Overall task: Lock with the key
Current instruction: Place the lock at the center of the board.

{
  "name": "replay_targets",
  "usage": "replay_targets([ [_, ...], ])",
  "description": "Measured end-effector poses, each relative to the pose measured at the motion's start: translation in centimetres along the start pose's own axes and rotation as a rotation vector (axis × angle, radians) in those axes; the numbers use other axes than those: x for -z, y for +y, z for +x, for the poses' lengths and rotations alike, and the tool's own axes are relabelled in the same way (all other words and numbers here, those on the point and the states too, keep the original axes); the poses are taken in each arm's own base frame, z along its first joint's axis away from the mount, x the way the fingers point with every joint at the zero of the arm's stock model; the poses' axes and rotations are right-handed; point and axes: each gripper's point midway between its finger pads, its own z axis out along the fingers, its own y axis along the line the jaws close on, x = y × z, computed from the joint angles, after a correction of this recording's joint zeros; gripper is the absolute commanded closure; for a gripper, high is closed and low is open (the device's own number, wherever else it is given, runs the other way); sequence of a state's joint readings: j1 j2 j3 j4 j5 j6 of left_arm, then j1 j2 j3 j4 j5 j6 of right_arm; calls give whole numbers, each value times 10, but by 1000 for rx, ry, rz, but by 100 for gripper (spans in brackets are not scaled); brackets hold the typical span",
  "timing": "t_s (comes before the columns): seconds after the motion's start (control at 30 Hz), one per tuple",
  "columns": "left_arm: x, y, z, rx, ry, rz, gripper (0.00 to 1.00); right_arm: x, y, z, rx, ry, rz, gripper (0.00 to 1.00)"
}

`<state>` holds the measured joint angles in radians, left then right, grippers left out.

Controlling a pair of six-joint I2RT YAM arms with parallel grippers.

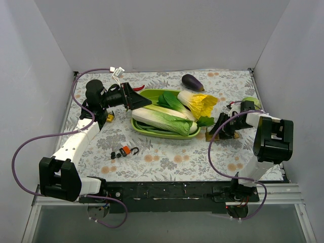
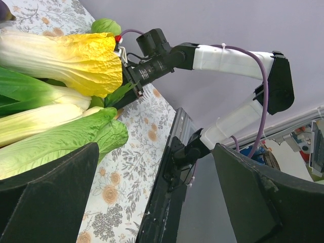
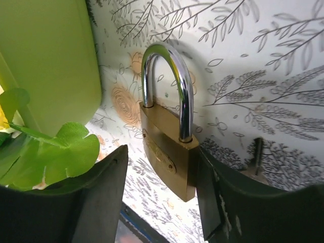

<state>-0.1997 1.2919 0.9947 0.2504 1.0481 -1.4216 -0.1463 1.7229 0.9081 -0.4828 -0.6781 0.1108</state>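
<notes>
Brass padlock [image 3: 167, 152] lying on floral cloth [image 3: 253, 61], just beside green tray [image 3: 45, 61], sitting between right gripper [image 3: 162, 167] fingers, jaws standing parted, one finger against its body, other apart, left gripper [image 2: 154, 152] hanging spread wide by cabbages [image 2: 61, 61]

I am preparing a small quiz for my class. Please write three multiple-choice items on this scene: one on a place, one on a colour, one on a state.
1. Where is the padlock? A. inside the green tray. B. between the fingers of the right end effector. C. beside the eggplant.
2. What colour is the padlock's body? A. brass yellow. B. red. C. blue.
3. How is the left end effector? A. shut on a cabbage. B. open, empty. C. shut, empty.
Answers: 1 B, the fingers flank it; 2 A, brass under a silver shackle; 3 B, its fingers stand wide apart, nothing between.
</notes>
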Motion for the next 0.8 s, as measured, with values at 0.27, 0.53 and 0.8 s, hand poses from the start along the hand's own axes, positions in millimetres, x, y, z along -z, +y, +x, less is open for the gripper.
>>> replay_targets([
  [0.27,0,0,2,4,7,4,2,12,-6,-12,59,-17,98,21],
  [0.53,1,2,4,11,14,-4,2,15,-5,-2,64,21,110,19],
  [0.8,24,32,-7,69,23,-139,2,43,21,-14,182,-33,103,14],
])
